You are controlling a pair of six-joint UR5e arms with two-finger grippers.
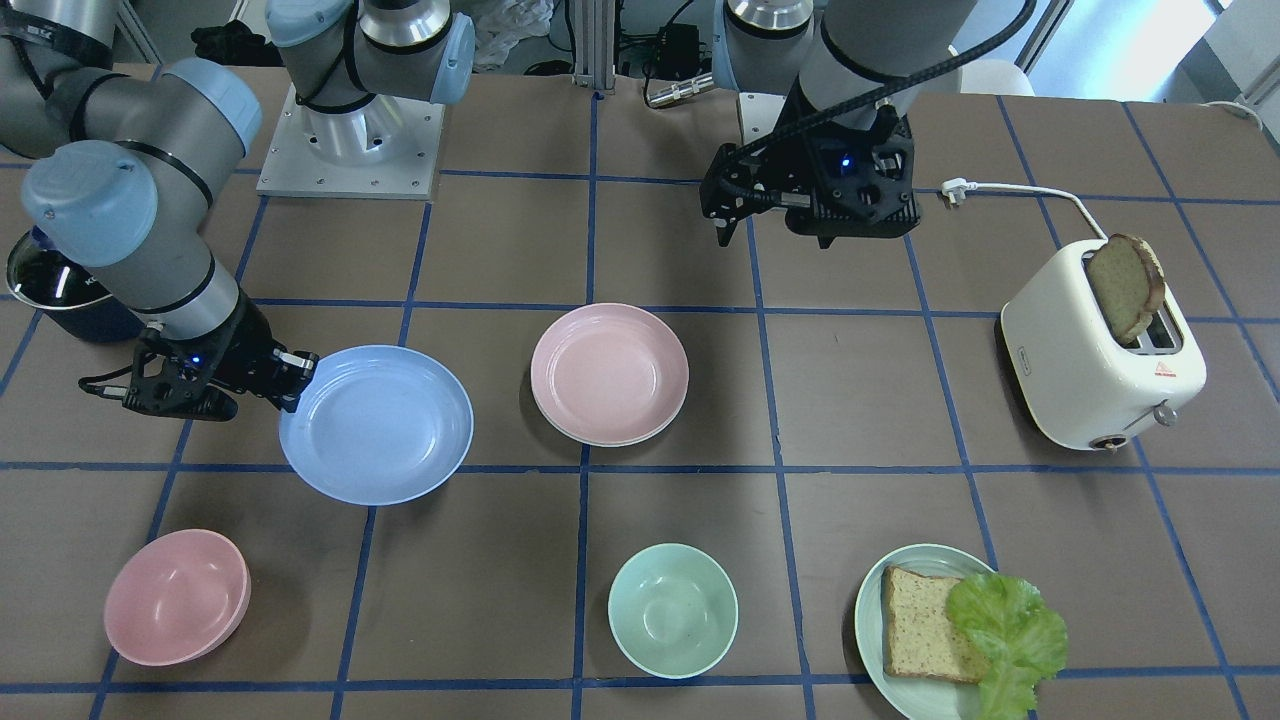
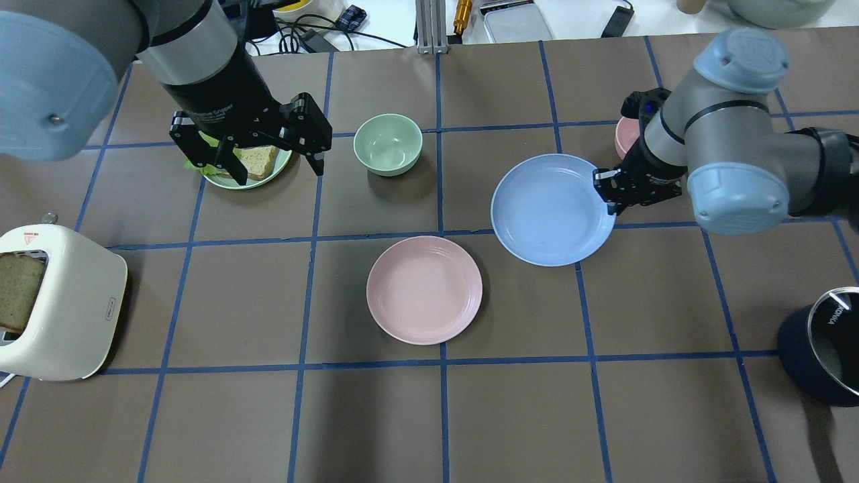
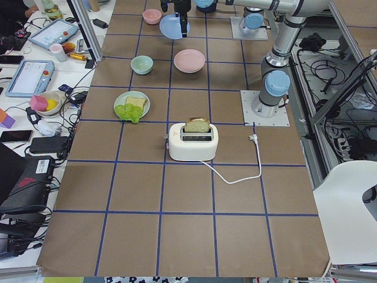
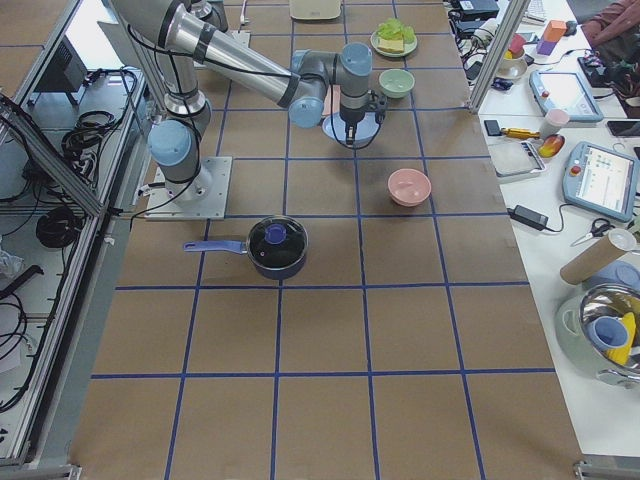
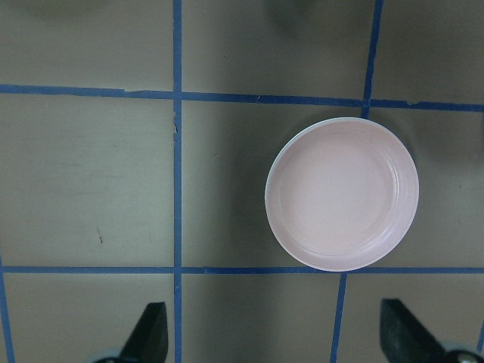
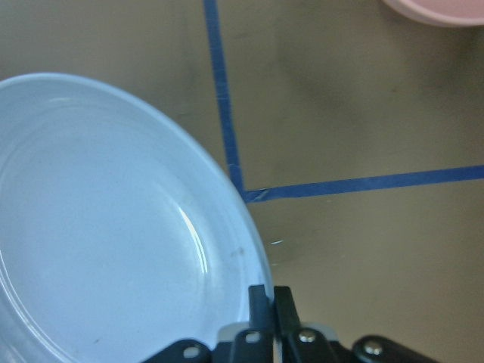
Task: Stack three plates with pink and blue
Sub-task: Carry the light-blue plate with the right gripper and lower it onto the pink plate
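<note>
A light blue plate [image 1: 377, 424] [image 2: 551, 208] is held by its rim in my right gripper [image 1: 295, 380] [image 2: 607, 194], which is shut on it; the right wrist view shows the fingertips [image 6: 271, 299] pinched on the plate's edge [image 6: 106, 227]. It is well above the table. A pale pink plate [image 1: 609, 372] [image 2: 424, 290] [image 5: 342, 193] lies at the table's middle, apart from the blue one. A pale rim shows under its edge; no cream-white plate shows on its own. My left gripper [image 2: 275, 171] [image 5: 276, 340] is open and empty, high above the table.
A pink bowl [image 1: 177, 597] and a mint bowl [image 1: 672, 610] stand on the operators' side. A green plate [image 1: 868, 610] holds bread and lettuce. A white toaster [image 1: 1100, 350] with bread stands on the robot's left. A dark pot [image 2: 829, 352] stands on its right.
</note>
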